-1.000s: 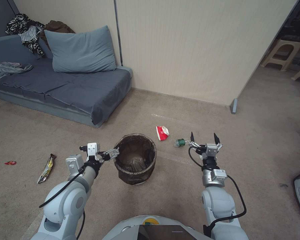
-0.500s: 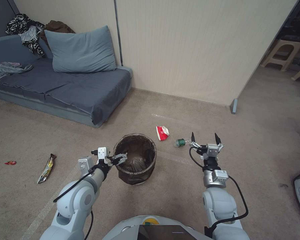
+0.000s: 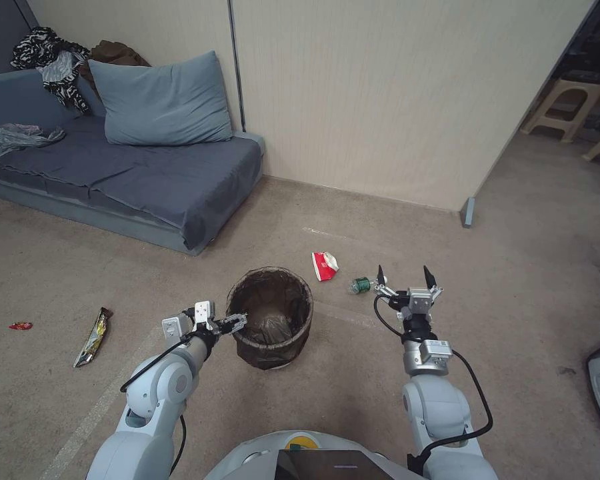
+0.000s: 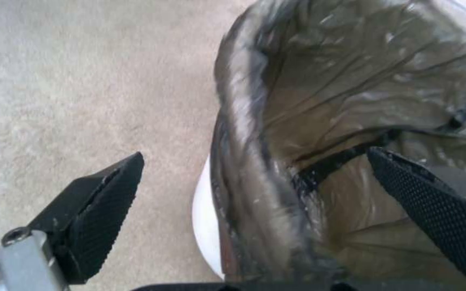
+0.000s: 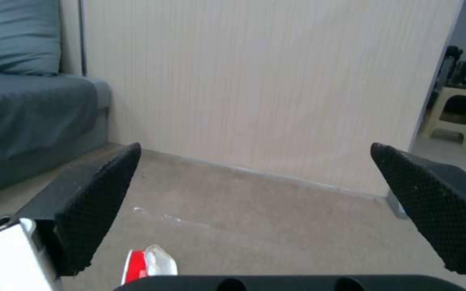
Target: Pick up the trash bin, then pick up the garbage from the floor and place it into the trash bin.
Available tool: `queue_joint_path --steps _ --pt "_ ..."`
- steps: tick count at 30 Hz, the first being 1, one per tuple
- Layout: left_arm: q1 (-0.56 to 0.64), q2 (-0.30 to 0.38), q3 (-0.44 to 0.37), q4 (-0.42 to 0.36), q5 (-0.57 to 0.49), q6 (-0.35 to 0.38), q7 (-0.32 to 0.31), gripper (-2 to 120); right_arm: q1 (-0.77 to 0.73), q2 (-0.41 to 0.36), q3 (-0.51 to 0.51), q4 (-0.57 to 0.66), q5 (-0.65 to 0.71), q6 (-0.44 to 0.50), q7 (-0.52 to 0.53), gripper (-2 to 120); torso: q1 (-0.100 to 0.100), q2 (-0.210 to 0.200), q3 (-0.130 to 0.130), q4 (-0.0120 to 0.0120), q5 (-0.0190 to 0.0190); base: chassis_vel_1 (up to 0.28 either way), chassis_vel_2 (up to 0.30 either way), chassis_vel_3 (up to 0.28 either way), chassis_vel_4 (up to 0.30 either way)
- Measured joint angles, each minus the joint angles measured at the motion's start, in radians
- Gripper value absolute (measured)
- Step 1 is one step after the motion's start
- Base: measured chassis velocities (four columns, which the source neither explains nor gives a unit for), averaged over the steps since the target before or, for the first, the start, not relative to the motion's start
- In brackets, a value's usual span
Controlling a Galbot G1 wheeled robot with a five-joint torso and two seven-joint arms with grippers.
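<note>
Brown-bagged white trash bin (image 3: 271, 327); left claw (image 4: 255, 194) straddles rim.

Left gripper (image 3: 237, 323) moves from beside the trash bin (image 3: 271, 347) onto its near-left rim; open jaws now straddle the bag-lined rim. Right gripper (image 3: 402, 275) shifts slightly left.

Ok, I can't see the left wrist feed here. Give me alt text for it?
The left gripper is open with its fingers straddling the rim of the trash bin, one outside over the carpet and one inside against the dark brown bag liner. A strip of the bin's white wall shows below the folded liner.
</note>
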Motion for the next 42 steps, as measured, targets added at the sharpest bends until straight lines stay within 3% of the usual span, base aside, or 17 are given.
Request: queue_joint_path --steps 5,9,28,35,42 --pt "-0.013 -0.006 0.008 0.042 0.006 0.000 0.003 85 -0.002 0.002 0.000 0.002 -0.005 0.000 -0.001 100 0.000 0.000 0.000 -0.0001 0.0000 0.000 0.000 0.000 0.000" --pt "-0.022 -0.014 0.015 0.068 0.006 -0.001 0.013 67 -0.005 0.004 -0.001 0.004 -0.011 0.001 -0.002 100 0.000 0.000 0.000 -0.0001 0.0001 0.000 0.000 0.000 0.000" --pt "-0.019 -0.030 0.027 0.075 0.025 -0.004 0.010 3 0.006 0.005 0.004 0.004 -0.010 0.017 -0.025 100 0.000 0.000 0.000 0.0002 0.0004 0.000 0.000 0.000 0.000" --pt "-0.014 -0.029 0.021 0.070 0.034 -0.003 0.011 2 0.007 0.003 0.007 0.004 -0.003 0.028 -0.040 100 0.000 0.000 0.000 -0.0001 -0.0001 0.000 0.000 0.000 0.000" --pt "0.016 -0.024 -0.008 -0.042 0.059 -0.001 0.033 2 0.006 0.006 0.005 -0.006 -0.003 0.045 -0.044 100 0.000 0.000 0.000 -0.0001 -0.0003 0.000 0.000 0.000 0.000"
